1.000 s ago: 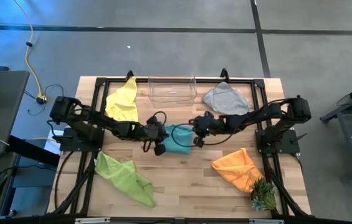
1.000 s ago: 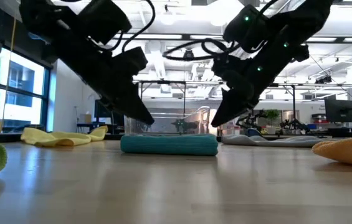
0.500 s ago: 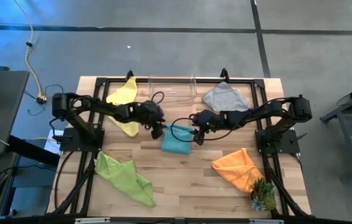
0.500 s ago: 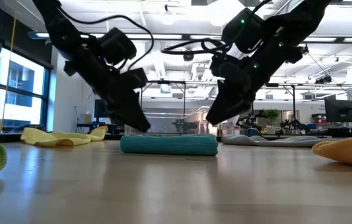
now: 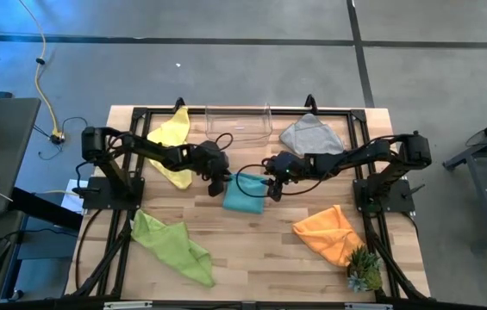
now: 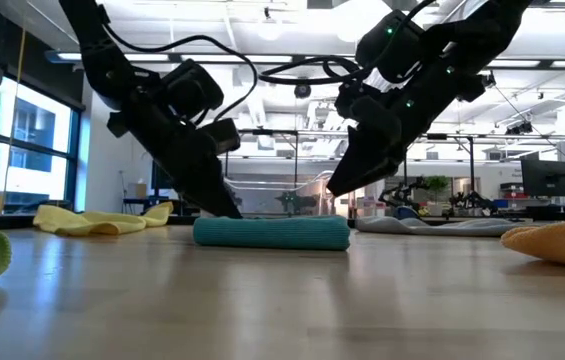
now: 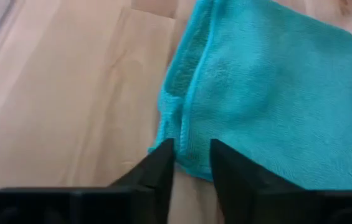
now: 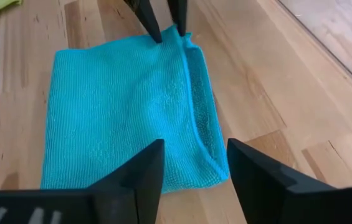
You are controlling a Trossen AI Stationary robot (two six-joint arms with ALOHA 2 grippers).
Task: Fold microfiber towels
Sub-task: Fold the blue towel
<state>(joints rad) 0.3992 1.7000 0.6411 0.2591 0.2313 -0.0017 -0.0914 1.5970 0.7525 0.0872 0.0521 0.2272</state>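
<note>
Pale wooden planks make up the table, which stands on a grey concrete floor. Nearest the front edge lie the crumpled lime green towel on the left and the orange towel on the right, with a small green spiky plant just beside the orange one. At the table's middle rests the teal blue towel, folded into a flat rectangle. The left gripper sits at one corner of its far edge, fingers slightly parted with the towel's edge between their tips. The right gripper hovers over the other far corner, fingers spread apart and holding nothing. Farther back lie the yellow towel, the clear plastic bin and the grey towel.
</note>
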